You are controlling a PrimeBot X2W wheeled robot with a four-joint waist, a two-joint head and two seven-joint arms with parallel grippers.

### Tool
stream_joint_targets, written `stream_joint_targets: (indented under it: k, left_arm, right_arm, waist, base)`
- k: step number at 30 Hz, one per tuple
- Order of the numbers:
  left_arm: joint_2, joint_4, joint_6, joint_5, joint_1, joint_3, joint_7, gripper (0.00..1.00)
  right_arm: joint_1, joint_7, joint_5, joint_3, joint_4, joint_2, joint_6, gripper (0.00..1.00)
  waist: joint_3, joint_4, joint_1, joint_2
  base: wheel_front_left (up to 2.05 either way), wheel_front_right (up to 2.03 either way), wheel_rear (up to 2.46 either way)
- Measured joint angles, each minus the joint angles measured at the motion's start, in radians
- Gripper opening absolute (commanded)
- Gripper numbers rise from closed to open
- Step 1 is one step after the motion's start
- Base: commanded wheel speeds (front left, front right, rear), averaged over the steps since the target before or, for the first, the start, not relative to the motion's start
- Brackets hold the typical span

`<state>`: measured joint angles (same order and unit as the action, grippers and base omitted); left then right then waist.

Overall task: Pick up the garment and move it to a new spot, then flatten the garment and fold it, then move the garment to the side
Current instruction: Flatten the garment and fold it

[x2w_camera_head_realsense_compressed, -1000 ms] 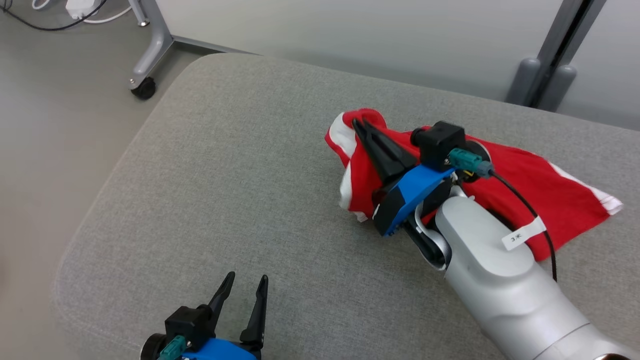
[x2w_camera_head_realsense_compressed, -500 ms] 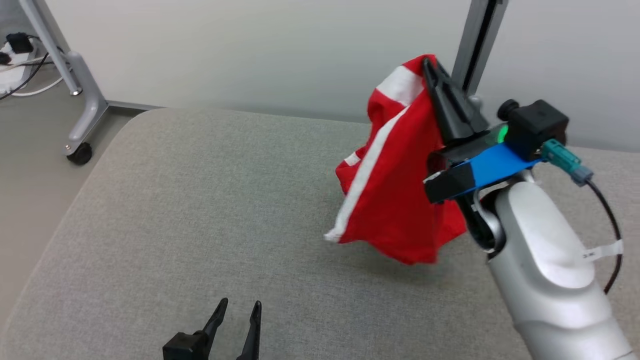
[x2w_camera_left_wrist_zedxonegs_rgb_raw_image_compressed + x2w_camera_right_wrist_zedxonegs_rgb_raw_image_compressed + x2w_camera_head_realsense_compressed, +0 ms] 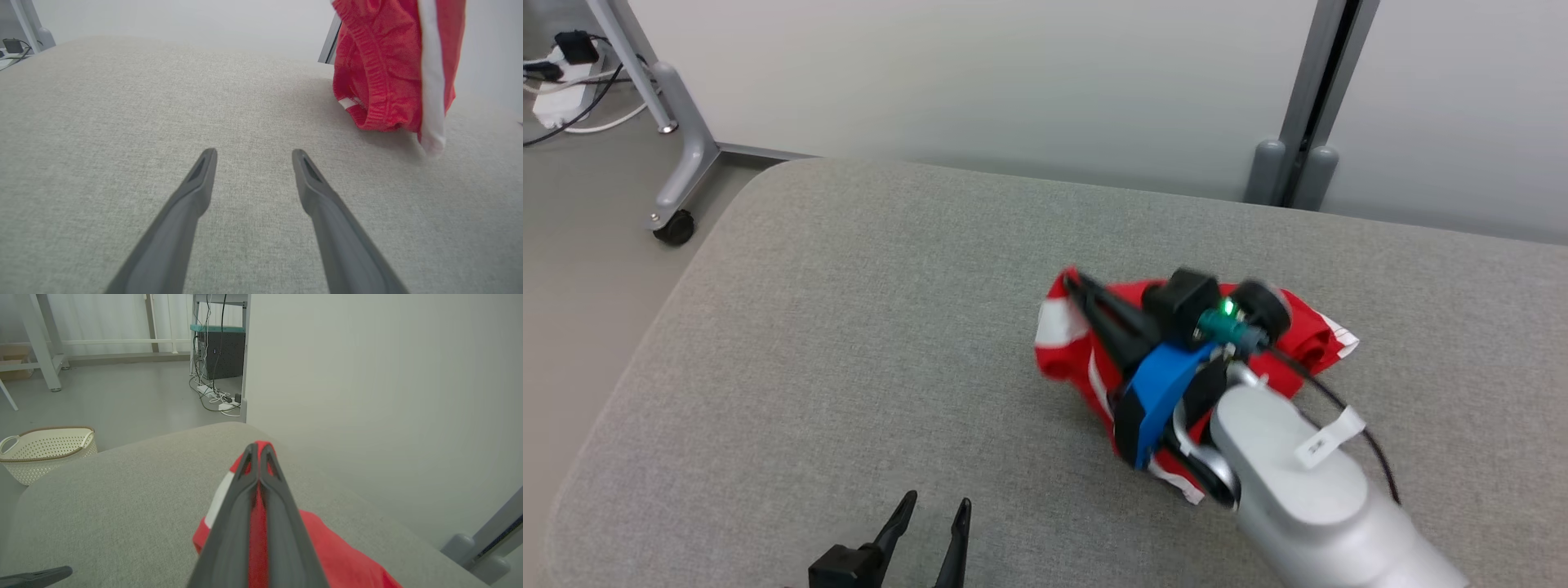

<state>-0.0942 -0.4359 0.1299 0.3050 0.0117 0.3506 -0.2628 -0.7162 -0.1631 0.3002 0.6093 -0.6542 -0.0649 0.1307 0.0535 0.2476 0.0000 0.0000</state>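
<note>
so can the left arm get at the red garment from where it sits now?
Probably yes. The left gripper is open, with only bare grey cushion between it and the garment. The right gripper is shut on it, its arm over the right part; the left edge looks free.

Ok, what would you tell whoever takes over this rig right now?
Right gripper: shut on the red garment, pinching one bunched edge.
Left gripper: open, empty, over the grey padded surface near its front.
Garment: bunched, hanging from the grip right of centre, low at the surface.
Done: garment grasped.
To do: release at new spot, flatten, fold, move aside.
</note>
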Motion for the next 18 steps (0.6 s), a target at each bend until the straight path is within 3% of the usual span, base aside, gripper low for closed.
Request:
stream_joint_targets:
  k: [1, 8, 13, 18]
  left_arm:
    - [-0.002, -0.001, 0.000, 0.003, -0.001, -0.001, 0.000, 1.00]
    - [-0.011, -0.005, 0.000, 0.010, -0.005, -0.020, 0.000, 1.00]
    - [-0.008, -0.003, 0.000, 0.008, -0.006, -0.039, 0.000, 1.00]
    - [0.002, 0.008, 0.000, 0.002, -0.016, -0.048, 0.000, 1.00]
  right_arm:
    - [0.023, 0.003, 0.015, 0.031, -0.035, 0.007, 0.000, 1.00]
    - [0.105, -0.064, 0.138, 0.153, -0.130, 0.016, 0.000, 1.00]
    - [0.148, -0.097, 0.154, 0.088, -0.138, 0.013, 0.000, 1.00]
    - [0.301, -0.098, 0.116, 0.022, -0.014, 0.015, 0.000, 1.00]
  waist:
    - [0.004, 0.006, 0.0000, 0.0000]
    - [0.022, 0.013, 0.0000, 0.0000]
    - [0.024, -0.022, 0.0000, 0.0000]
    - [0.021, -0.051, 0.0000, 0.0000]
  base:
    - [0.00, 0.00, 0.00]
    - [0.00, 0.00, 0.00]
    - [0.00, 0.00, 0.00]
    - [0.00, 0.00, 0.00]
